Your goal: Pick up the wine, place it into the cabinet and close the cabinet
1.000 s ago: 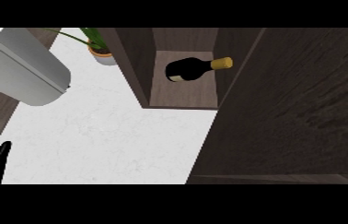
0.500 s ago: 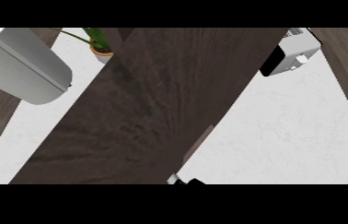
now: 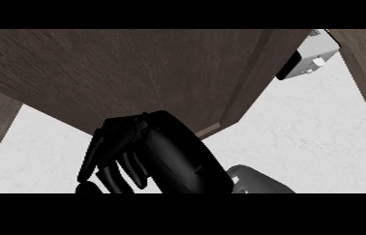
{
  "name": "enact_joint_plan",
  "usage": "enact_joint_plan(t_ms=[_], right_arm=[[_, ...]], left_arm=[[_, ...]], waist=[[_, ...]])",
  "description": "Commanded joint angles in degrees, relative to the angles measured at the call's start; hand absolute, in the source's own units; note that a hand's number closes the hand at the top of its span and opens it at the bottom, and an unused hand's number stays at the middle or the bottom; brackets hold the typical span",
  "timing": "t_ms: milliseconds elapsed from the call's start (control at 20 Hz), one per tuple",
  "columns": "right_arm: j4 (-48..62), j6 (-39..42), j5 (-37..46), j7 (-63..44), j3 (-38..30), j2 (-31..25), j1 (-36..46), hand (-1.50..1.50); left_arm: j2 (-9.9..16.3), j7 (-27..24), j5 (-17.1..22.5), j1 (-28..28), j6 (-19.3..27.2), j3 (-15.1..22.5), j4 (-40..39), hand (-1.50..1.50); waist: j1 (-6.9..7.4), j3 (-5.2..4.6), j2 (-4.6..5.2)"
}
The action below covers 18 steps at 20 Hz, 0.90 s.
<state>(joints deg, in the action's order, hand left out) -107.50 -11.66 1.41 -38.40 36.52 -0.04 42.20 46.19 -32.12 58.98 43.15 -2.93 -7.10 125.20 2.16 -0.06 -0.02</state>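
Observation:
The dark wood cabinet door [image 3: 143,74] fills the upper part of the head view and covers the cabinet's inside. No wine bottle shows; it is hidden behind the door. My right hand [image 3: 160,156] is at the bottom centre, against the door's lower edge, with its grey forearm [image 3: 257,181] coming in from the lower right. Its fingers [image 3: 114,173] are relaxed and hold nothing. My left hand is out of the picture.
A white and black appliance [image 3: 311,60] sits at the upper right, beside the door's edge. The white speckled counter [image 3: 307,127] shows at the right and in a small patch at the lower left [image 3: 36,152].
The door has swung across the opening, which showed the wine bottle lying inside a second ago. My right hand has come up from the lower edge to the door. The plant and grey object are out of view.

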Motion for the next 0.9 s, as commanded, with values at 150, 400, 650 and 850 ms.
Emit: enact_joint_plan(t_ms=[150, 400, 650, 850], right_arm=[[17.6, 1.5, -1.8, 8.3, -7.2, 0.0, 8.9, 1.5], [21.4, 5.2, -1.5, 12.8, -12.6, -2.1, 7.8, 1.5], [34.0, 10.6, -3.7, 21.5, -19.8, -4.2, 12.6, 1.5], [37.5, 11.6, -3.5, 23.1, -22.2, -4.3, 15.0, 1.5]], left_arm=[[-2.4, 3.6, -1.3, 2.1, -0.9, -2.2, 3.1, -1.5], [-2.7, 7.9, -0.6, -0.9, -2.5, -3.0, 1.4, -1.5], [-5.6, 9.4, -5.4, -5.8, 0.0, 3.8, 0.3, -1.5], [-6.3, 13.1, -6.1, -12.4, 4.4, 6.2, -0.3, -1.5]], waist=[[-0.31, 0.07, 0.1], [-1.35, 0.07, 0.06], [-1.3, 0.04, 0.4], [-2.02, 0.06, 0.46]])
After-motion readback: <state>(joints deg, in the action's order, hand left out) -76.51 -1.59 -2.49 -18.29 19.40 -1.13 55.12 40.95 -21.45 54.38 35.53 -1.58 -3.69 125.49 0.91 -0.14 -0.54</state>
